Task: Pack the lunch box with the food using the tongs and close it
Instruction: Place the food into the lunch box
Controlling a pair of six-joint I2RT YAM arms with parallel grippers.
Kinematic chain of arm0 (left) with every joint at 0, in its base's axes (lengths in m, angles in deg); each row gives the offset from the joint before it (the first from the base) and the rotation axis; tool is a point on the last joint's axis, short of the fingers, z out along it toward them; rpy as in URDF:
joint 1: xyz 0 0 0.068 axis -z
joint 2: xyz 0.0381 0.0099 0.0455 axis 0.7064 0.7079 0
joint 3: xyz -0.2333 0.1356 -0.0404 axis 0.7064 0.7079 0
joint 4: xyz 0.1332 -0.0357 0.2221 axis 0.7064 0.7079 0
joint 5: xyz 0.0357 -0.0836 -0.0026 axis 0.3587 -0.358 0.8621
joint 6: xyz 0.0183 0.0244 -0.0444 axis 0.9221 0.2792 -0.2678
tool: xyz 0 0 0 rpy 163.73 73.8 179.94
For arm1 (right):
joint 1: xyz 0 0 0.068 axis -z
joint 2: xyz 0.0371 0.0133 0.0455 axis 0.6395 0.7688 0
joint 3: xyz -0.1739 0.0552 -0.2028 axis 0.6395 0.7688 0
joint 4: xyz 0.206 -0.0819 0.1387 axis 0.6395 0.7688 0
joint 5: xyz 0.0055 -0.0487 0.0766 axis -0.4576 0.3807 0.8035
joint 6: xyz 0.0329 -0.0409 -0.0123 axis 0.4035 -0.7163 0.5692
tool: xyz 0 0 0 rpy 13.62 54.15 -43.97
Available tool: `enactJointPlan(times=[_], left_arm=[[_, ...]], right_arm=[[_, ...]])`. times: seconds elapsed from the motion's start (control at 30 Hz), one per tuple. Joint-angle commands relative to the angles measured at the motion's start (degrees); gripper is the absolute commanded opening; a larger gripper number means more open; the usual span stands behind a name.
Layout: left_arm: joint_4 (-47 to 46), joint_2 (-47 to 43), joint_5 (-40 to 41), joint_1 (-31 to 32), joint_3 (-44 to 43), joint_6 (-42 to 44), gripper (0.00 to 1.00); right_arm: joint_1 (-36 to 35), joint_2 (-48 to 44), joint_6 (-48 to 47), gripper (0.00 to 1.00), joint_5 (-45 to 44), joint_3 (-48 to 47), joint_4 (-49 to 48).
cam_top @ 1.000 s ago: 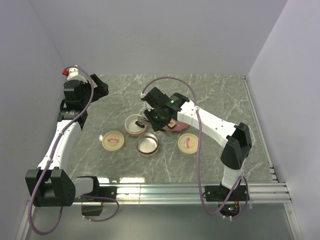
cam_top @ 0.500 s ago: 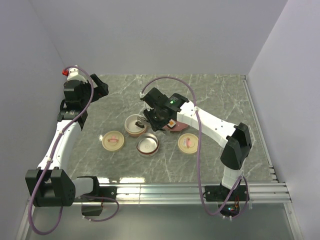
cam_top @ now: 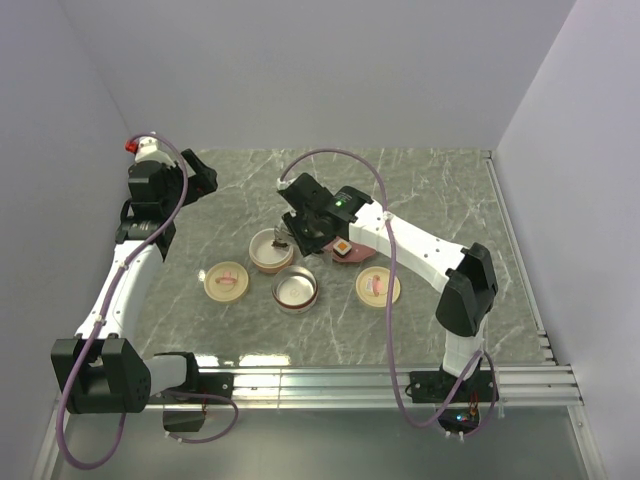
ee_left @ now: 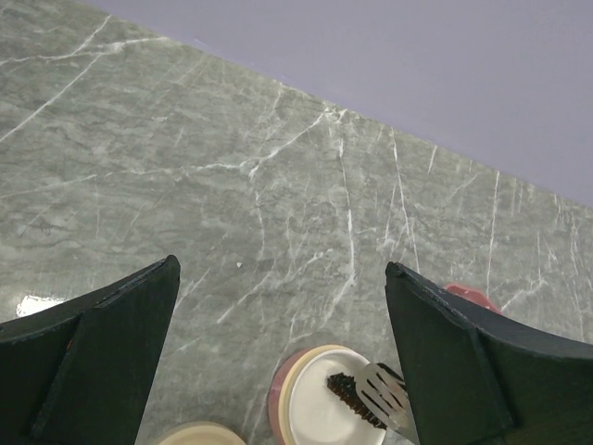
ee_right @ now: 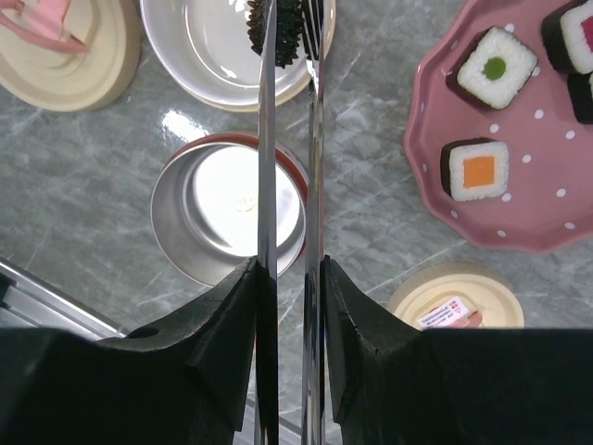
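Right gripper (ee_right: 289, 267): clenched on the tongs (ee_right: 267, 139), whose arms are pinched between its pads.
Tongs axis: laid straight up the right wrist frame, tips at the top edge.
Held food: one dark piece (ee_right: 281, 28) is nipped at the tips, over the pale bowl (ee_right: 199, 56); contact with the bowl floor cannot be told.
Other food: sushi pieces (ee_right: 477, 171) are seen on the red plate (ee_right: 537, 185), upper right of that frame.
Left gripper (ee_left: 280, 269): released, spread wide, nothing held; set at upper left of the top view, well apart.
Nearer arm: right.
Coming move, as judged: letting go over the bowl.
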Motion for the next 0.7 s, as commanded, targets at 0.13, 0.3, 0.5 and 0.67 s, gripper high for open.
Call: enactJointPlan(times=[0.13, 0.3, 0.5, 0.67], left_arm=[[-1.3, -1.8, 0.2, 0.2, 0.5, 0.1, 1.00], [-1.6, -1.7, 0.1, 0.2, 0.6, 0.1, 1.00], [-1.7, -1.6, 0.1, 0.3, 0.8, 0.0, 0.99], [-1.6, -1.7, 0.2, 0.2, 0.7, 0.2, 0.99]], right_arm=[[-0.4, 0.7, 0.1, 0.39, -1.0, -5.6, -3.4], [-0.5, 0.9, 0.0, 0.39, -0.1, -5.3, -3.8], [-0.5, 0.4, -0.3, 0.39, 1.2, -2.7, -4.7], [-0.5, 0.2, -0.4, 0.43, 1.3, -2.7, -5.0]])
